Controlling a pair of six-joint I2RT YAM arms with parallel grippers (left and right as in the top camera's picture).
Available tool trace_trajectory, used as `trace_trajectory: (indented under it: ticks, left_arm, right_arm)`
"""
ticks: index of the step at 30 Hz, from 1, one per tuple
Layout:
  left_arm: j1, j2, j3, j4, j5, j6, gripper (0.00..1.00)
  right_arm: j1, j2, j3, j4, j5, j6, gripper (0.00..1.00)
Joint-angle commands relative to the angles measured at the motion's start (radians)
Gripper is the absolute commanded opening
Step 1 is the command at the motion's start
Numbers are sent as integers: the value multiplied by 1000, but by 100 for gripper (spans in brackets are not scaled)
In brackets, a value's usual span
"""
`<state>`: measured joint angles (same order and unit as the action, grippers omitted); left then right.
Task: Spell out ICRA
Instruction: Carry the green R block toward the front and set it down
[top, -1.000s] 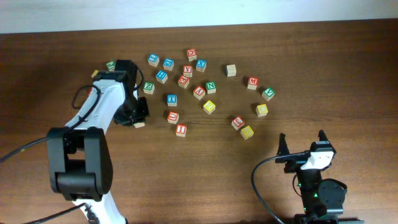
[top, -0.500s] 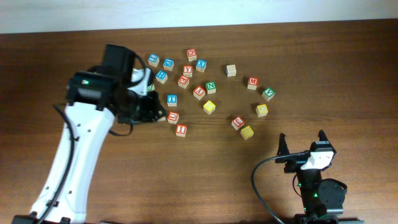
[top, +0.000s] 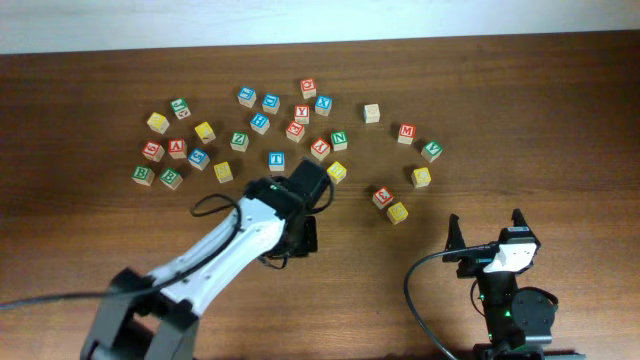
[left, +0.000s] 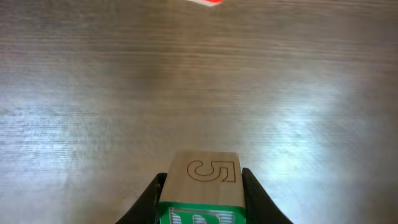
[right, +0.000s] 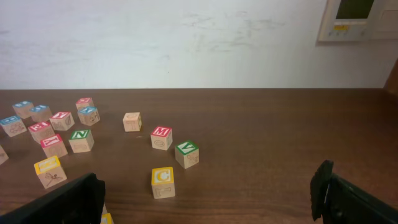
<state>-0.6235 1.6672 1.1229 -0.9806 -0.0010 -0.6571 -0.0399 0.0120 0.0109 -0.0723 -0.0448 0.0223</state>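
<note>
My left gripper (left: 200, 186) is shut on a wooden cube (left: 205, 177) that has a green face and an engraved 5 on top. Its letter is cut off by the frame edge. In the overhead view that gripper (top: 303, 236) hangs over the table's middle front and covers the cube. A red smear (left: 208, 2) shows at the wrist view's top edge. The yellow C cube (right: 163, 182) lies at the right (top: 421, 177). A red cube that appears to read A (top: 177, 148) sits in the left cluster. The I cube is hidden. My right gripper (top: 487, 228) rests open and holds nothing (right: 205, 208).
Several lettered cubes are scattered across the table's far half: a left cluster around a green B cube (top: 143, 176), a middle group around a green N cube (top: 339, 140), and a red M (right: 161, 137) and a green V (right: 186, 154) at the right.
My left arm has swung from the left cluster to the table's middle front, carrying the green-faced cube. The right arm has not moved.
</note>
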Motion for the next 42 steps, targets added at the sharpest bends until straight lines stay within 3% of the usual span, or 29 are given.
trace_trajectory:
  ticks: [1, 14, 17, 21, 22, 23, 26, 27, 31, 32, 36, 42]
  left_arm:
    - [-10, 90, -18, 43, -44, -31, 22]
    - [-46, 171, -19, 135, -41, -24, 33]
    - [-46, 171, -19, 135, -41, -24, 26]
    - [-46, 171, -19, 135, -41, -24, 25]
    - [-46, 171, -19, 135, -40, -24, 29]
    - [-46, 171, -19, 135, -40, -24, 40]
    - [-46, 171, -19, 135, -40, -24, 46]
    - [-46, 171, -19, 135, -40, -24, 57]
    - [-46, 171, -18, 135, -40, -24, 64]
    - [-46, 171, -18, 135, -40, -24, 64]
    - [-46, 171, -18, 130, -40, -24, 39]
    - [-46, 171, -18, 132, -40, -36, 34]
  right_arm:
    - [-6, -5, -5, -5, 5, 4, 98]
    - [-6, -5, -5, -5, 5, 4, 98]
    - [-6, -5, -5, -5, 5, 4, 98]
    - [-6, -5, -5, -5, 5, 4, 98]
    - [-6, -5, -5, -5, 5, 4, 98]
    - [-6, -5, -5, -5, 5, 4, 98]
    - [-6, -5, -5, -5, 5, 4, 98]
    - [-6, -5, -5, -5, 5, 4, 98]
    - [-6, -5, -5, -5, 5, 4, 98]
    - [-6, -5, -5, -5, 5, 4, 98]
    - [-6, -5, -5, -5, 5, 4, 98]
    - [-6, -5, -5, -5, 5, 4, 98]
